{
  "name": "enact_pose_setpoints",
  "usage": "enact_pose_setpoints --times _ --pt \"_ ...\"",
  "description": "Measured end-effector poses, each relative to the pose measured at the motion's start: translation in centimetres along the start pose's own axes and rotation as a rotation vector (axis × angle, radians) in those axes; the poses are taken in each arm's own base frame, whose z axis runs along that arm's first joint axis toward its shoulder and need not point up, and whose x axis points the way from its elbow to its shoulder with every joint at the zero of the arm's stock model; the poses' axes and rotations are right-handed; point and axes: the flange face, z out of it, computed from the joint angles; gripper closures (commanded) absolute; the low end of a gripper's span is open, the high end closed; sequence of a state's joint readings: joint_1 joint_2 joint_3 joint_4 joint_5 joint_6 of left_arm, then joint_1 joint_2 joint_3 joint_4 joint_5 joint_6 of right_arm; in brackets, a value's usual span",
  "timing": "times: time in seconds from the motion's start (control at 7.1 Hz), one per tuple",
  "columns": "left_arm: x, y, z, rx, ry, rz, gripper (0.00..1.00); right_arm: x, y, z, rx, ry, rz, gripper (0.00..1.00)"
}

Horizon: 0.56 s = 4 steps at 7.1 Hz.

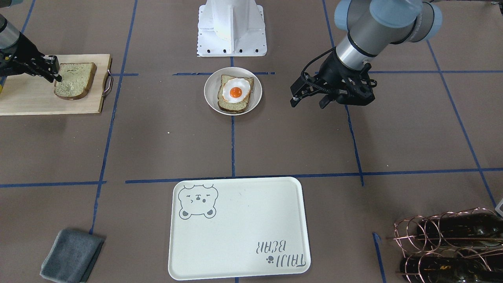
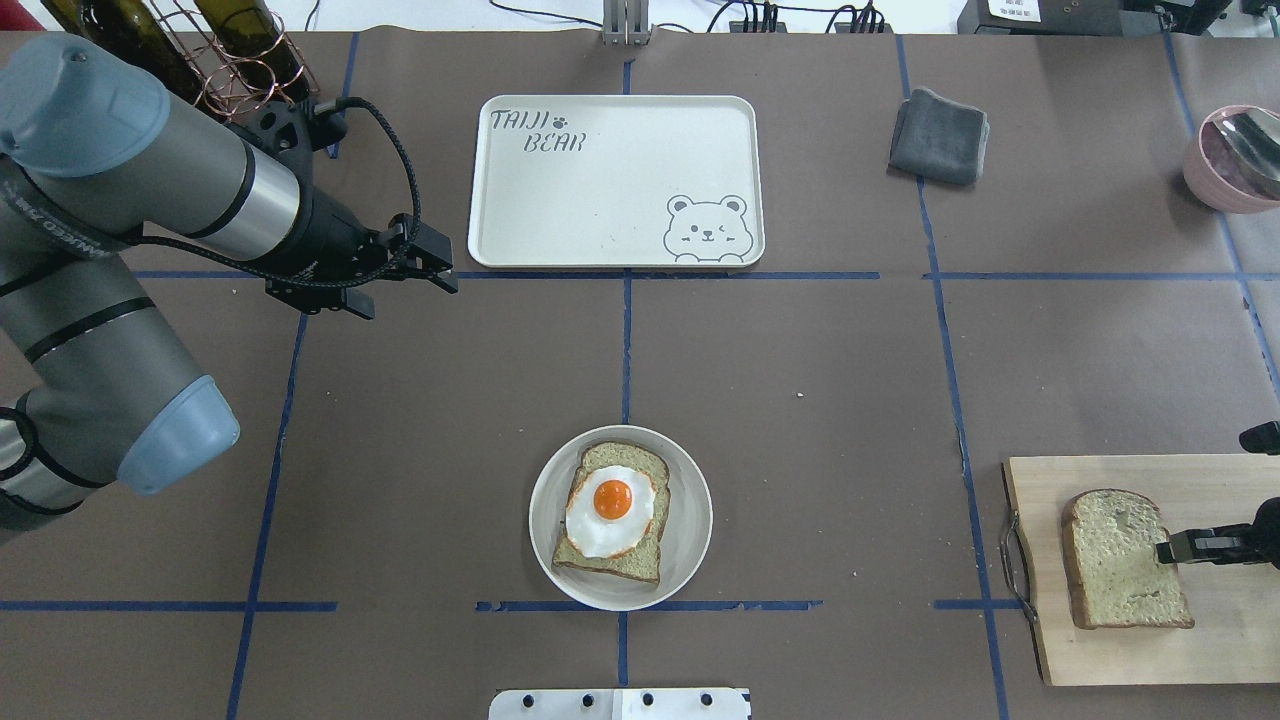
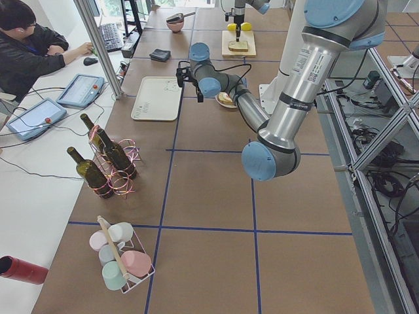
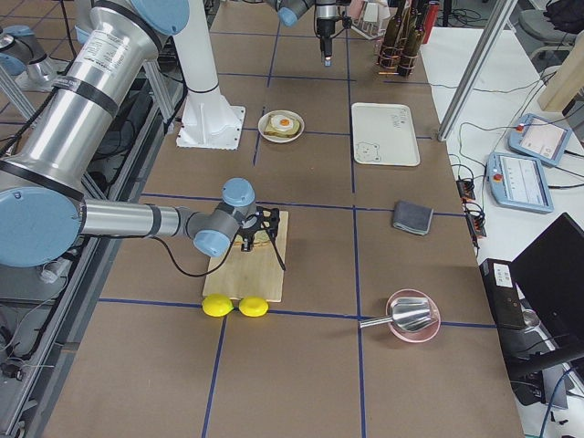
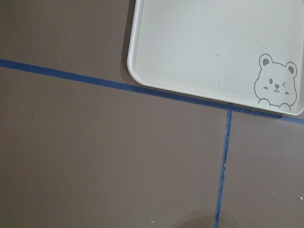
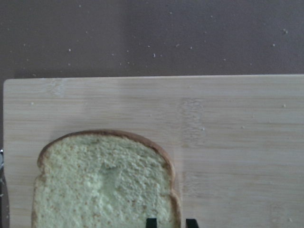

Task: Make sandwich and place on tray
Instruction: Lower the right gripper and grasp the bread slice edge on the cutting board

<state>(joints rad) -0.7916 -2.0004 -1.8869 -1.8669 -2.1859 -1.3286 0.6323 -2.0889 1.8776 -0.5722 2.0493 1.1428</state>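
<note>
One bread slice [image 1: 230, 104] topped with the fried egg [image 1: 235, 91] lies in a small round white dish [image 1: 208, 92] at the table's middle; the egg also shows from overhead [image 2: 610, 505]. The second slice [image 2: 1120, 560] lies flat on a wooden board [image 2: 1230, 640]. My right gripper [image 2: 1165, 550] stands over this slice's edge. In the right wrist view its fingertips [image 6: 151, 222] are close together astride the crust, not yet closed on the slice [image 6: 104, 185]. My left gripper [image 1: 308, 104] is open and empty above bare table. It is beside the near corner of the empty cream bear tray [image 2: 600, 190].
A folded grey cloth [image 2: 940, 135] lies beside the tray. A wire rack of wine bottles [image 1: 448, 243] stands at the far corner on my left side. A pink bowl [image 2: 1235, 155] is far right. Two lemons [image 4: 235, 307] lie beside the board. An operator [image 3: 26, 46] sits nearby.
</note>
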Motion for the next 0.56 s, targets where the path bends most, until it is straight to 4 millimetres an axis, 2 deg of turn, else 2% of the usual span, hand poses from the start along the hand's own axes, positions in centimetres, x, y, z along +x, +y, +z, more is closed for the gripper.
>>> enact_pose_setpoints --times 0.56 --pt "-0.08 0.03 -0.04 0.001 0.000 0.000 0.00 -0.42 0.33 0.50 -0.015 -0.001 -0.014 0.51"
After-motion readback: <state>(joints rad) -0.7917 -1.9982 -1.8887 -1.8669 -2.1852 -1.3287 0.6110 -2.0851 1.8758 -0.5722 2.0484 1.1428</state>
